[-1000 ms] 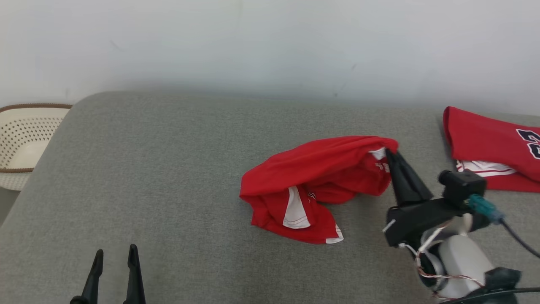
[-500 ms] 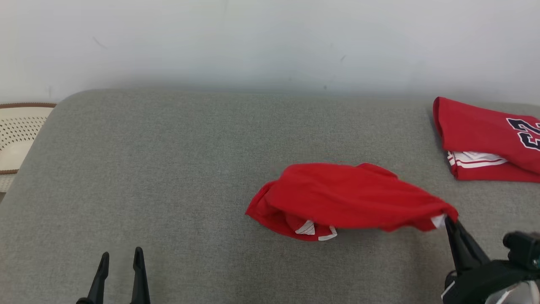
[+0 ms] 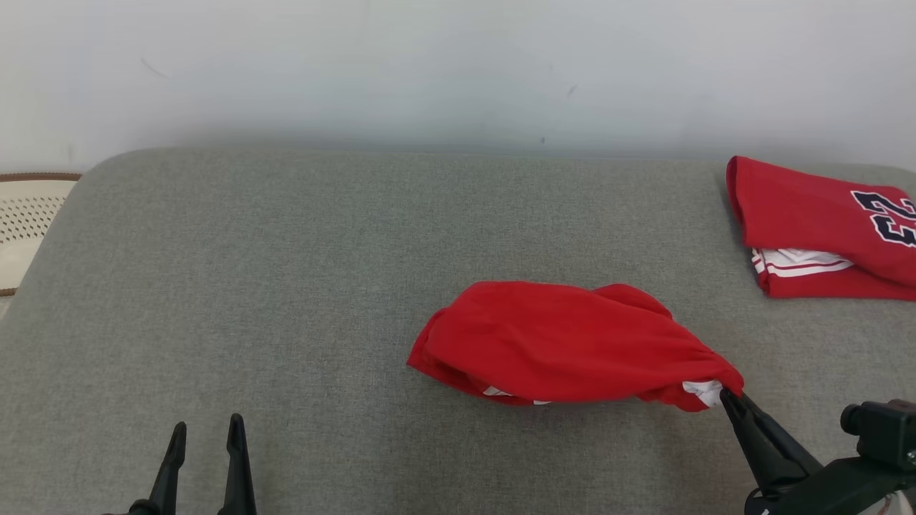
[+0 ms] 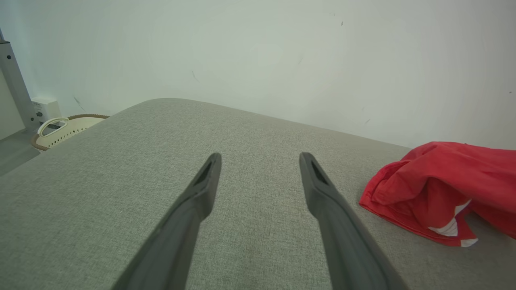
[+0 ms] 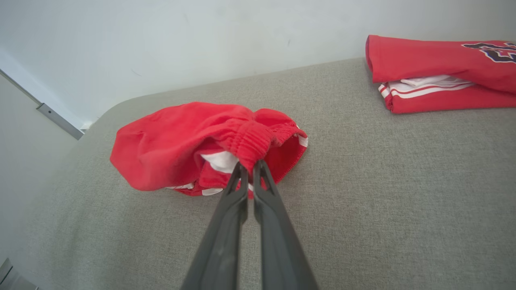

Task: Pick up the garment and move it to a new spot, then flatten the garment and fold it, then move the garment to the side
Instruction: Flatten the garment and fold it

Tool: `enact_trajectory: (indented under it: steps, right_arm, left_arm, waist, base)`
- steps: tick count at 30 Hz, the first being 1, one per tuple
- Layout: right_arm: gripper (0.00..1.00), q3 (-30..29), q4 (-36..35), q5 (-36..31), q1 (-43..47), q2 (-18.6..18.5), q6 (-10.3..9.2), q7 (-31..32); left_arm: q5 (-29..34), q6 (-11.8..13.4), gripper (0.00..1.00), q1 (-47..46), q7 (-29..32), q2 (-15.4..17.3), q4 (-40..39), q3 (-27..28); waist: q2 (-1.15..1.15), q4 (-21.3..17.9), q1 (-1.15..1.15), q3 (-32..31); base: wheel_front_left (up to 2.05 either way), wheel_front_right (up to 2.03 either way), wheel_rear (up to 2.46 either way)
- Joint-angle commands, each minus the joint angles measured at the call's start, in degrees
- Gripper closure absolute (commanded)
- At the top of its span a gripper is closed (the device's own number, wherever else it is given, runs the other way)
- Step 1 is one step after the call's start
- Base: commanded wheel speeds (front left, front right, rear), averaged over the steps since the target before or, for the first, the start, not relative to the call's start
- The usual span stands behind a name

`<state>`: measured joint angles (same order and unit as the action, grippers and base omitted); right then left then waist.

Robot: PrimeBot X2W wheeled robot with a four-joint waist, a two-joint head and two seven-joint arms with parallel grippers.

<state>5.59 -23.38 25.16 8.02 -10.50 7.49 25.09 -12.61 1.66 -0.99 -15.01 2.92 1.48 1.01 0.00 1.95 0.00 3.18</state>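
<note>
In the head view, the red shorts [image 3: 565,343] lay bunched on the grey cushion [image 3: 286,300], right of centre. The right gripper [image 3: 724,395] was clamped on their waistband at the right end. The left gripper [image 3: 207,423] sat at the lower left, fingers apart, holding nothing. A folded red jersey [image 3: 816,222] lay far right, and a perforated basket [image 3: 28,222] stood at the left edge. In the left wrist view, the spread fingers pointed across the cushion, with the shorts to their right. In the right wrist view, the closed fingers pinched the elastic waistband.
</note>
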Motion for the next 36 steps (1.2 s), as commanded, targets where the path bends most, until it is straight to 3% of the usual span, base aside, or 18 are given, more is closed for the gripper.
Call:
enact_trajectory:
  steps: [1,9,17,22,28,36]
  right_arm:
    - [1.00,0.27,-1.96,0.66,0.42,-1.13,0.01,1.30]
    - [1.00,0.93,-8.52,1.06,0.40,-1.59,0.02,5.27]
    - [1.00,2.54,-9.79,0.55,-11.45,-4.60,0.01,4.43]
    - [1.00,3.64,-9.57,1.67,-17.21,-3.96,0.01,3.66]
    - [1.00,4.46,-5.19,2.12,-22.03,-4.43,0.01,4.16]
    - [1.00,6.35,8.70,-0.56,-28.04,-6.50,0.02,-0.39]
  left_arm:
    - [-0.48,0.03,0.00,0.43,-0.23,-0.01,0.00,0.05]
    - [-0.83,0.34,0.00,0.51,-0.23,0.00,-0.14,-0.25]
    - [-0.60,0.18,0.00,-0.34,-0.23,0.00,0.46,-0.82]
    - [-0.51,0.36,0.00,-0.59,-0.23,0.00,0.66,-0.86]
    - [-0.73,0.39,0.00,-0.34,-0.23,-0.01,0.89,-0.78]
    - [-0.86,-0.10,0.00,-1.60,-0.23,-0.01,1.67,-1.64]
  waist:
    - [0.00,-0.11,0.00,0.17]
    - [0.00,-0.15,0.00,0.18]
    - [0.00,0.43,0.00,0.08]
    - [0.00,1.63,0.00,-0.20]
    - [0.00,2.95,0.00,-0.58]
    - [0.00,5.01,0.00,0.06]
  base:
    - [0.00,0.00,0.00]
    - [0.00,0.00,0.00]
    - [0.00,0.00,0.00]
    - [0.00,0.00,0.00]
    - [0.00,0.00,0.00]
    - [0.00,0.00,0.00]
